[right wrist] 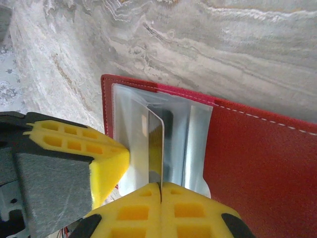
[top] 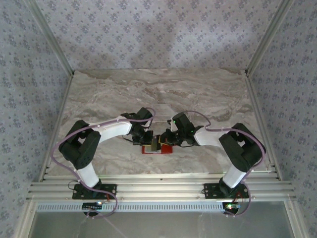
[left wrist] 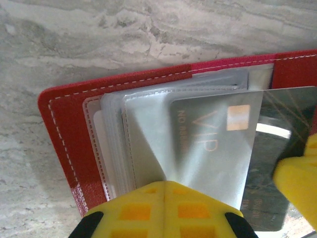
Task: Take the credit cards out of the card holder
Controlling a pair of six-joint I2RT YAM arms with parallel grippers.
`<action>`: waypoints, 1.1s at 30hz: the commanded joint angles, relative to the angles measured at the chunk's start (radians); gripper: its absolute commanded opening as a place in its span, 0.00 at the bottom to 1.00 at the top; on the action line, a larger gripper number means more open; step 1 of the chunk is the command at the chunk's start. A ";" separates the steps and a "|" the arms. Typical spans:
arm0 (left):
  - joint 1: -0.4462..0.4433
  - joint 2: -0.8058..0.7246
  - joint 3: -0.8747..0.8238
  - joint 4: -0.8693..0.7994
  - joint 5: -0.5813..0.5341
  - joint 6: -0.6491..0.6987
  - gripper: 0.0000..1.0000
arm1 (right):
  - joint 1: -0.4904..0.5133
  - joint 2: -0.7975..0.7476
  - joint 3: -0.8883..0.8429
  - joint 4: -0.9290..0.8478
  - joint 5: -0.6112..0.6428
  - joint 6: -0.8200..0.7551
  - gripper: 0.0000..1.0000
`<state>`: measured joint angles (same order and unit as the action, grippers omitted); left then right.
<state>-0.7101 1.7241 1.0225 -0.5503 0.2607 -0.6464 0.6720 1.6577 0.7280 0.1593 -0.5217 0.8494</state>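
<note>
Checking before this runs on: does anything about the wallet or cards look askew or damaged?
One black VIP card sticks out of its clear pocket at a slant, pinched by the right gripper; the left gripper clamps the red card holder by that pocket, whose sleeves fan upward. No tear or spill shows.

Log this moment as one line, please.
left gripper shut on clear pocket | right gripper shut on black VIP card | card partly inside pocket | red card holder open on marble table
</note>
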 commanded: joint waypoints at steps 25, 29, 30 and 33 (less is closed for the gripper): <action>-0.012 0.045 -0.012 -0.066 -0.054 0.018 0.05 | 0.040 0.041 0.050 -0.029 -0.007 0.005 0.13; -0.012 0.046 -0.012 -0.064 -0.053 0.019 0.05 | 0.040 0.049 0.054 -0.025 -0.010 0.008 0.13; -0.012 0.047 -0.011 -0.066 -0.053 0.021 0.05 | 0.040 0.050 0.054 -0.021 -0.011 0.012 0.13; -0.012 0.043 -0.014 -0.066 -0.054 0.021 0.04 | 0.042 0.051 0.056 -0.018 -0.014 0.014 0.11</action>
<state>-0.7147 1.7245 1.0252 -0.5549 0.2527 -0.6430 0.7029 1.6936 0.7582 0.1383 -0.5129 0.8501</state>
